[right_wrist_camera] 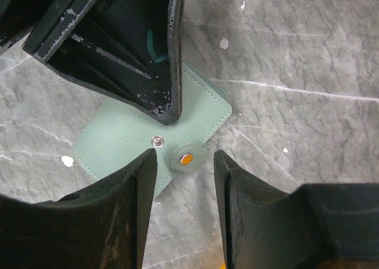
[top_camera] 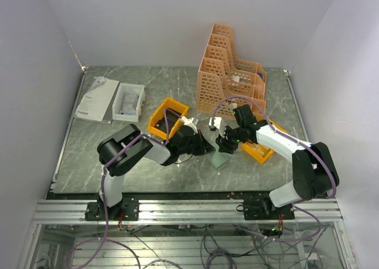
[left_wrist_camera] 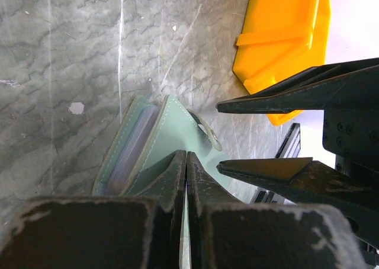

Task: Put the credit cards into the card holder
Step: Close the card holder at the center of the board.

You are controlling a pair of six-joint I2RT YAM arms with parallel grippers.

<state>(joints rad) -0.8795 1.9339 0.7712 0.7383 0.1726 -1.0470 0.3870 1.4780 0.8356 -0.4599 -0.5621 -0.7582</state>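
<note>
The grey-green card holder (top_camera: 219, 160) lies on the marble table between both arms. My left gripper (left_wrist_camera: 187, 160) is shut, with its fingertips against the card holder's (left_wrist_camera: 172, 127) cover. Pale layers show in the holder's open edge; I cannot tell whether they are credit cards, and no loose cards show. My right gripper (right_wrist_camera: 185, 156) hangs open just above the card holder (right_wrist_camera: 118, 138), its fingers either side of the round snap tab (right_wrist_camera: 185, 158). The metal snap stud (right_wrist_camera: 157, 141) sits bare beside the tab. The left gripper's fingertips (right_wrist_camera: 169, 112) rest over the holder's middle.
An orange bin (top_camera: 167, 118) stands behind the left gripper and another (top_camera: 259, 150) under the right arm. A peach file rack (top_camera: 231, 73) stands at the back. A white box (top_camera: 128, 100) and papers (top_camera: 95, 99) lie far left.
</note>
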